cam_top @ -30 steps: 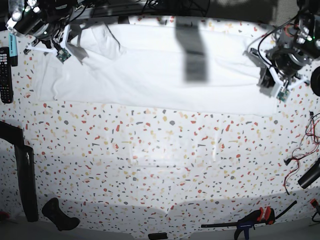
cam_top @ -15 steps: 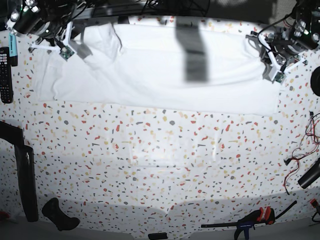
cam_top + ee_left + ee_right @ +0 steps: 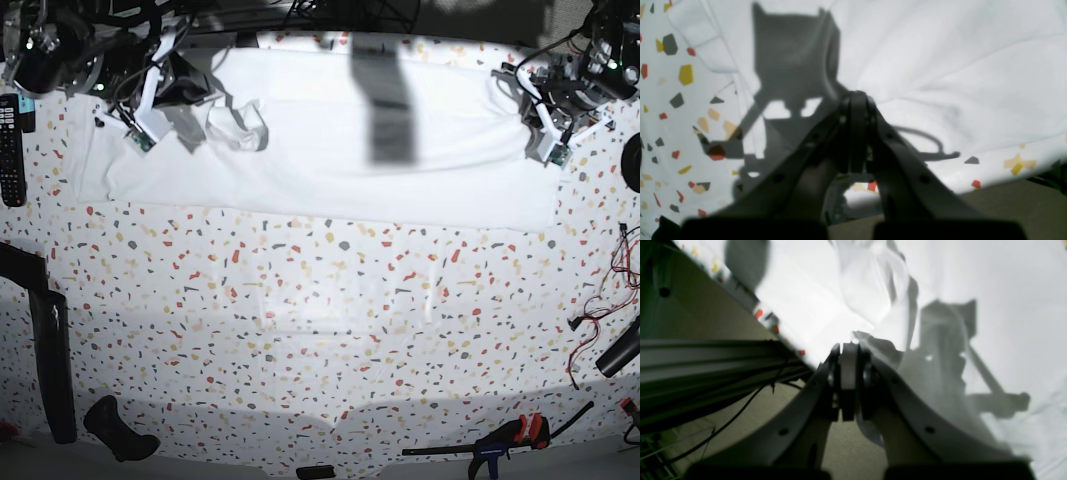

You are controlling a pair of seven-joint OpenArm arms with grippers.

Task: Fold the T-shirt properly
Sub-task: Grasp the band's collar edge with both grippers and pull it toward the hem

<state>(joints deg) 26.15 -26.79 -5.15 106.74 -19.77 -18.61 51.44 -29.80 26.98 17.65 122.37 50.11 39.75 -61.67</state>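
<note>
The T-shirt (image 3: 330, 150) lies spread as a wide white band along the far edge of the speckled tabletop (image 3: 320, 330), with a grey shadow stripe (image 3: 385, 105) crossing its middle. At the T-shirt's far corner on the base view's left, the right tool (image 3: 849, 355) has its 2 jaws pressed together; a thin strip of white cloth seems caught between them, though blur makes that uncertain, and a rumpled fold (image 3: 240, 125) stands raised just beside it. At the T-shirt's opposite end, the left tool (image 3: 857, 100) is likewise closed to a narrow point directly over the wrinkled cloth; whether fabric is pinched there cannot be told. A black remote (image 3: 10, 150) lies beyond the T-shirt's left end.
</note>
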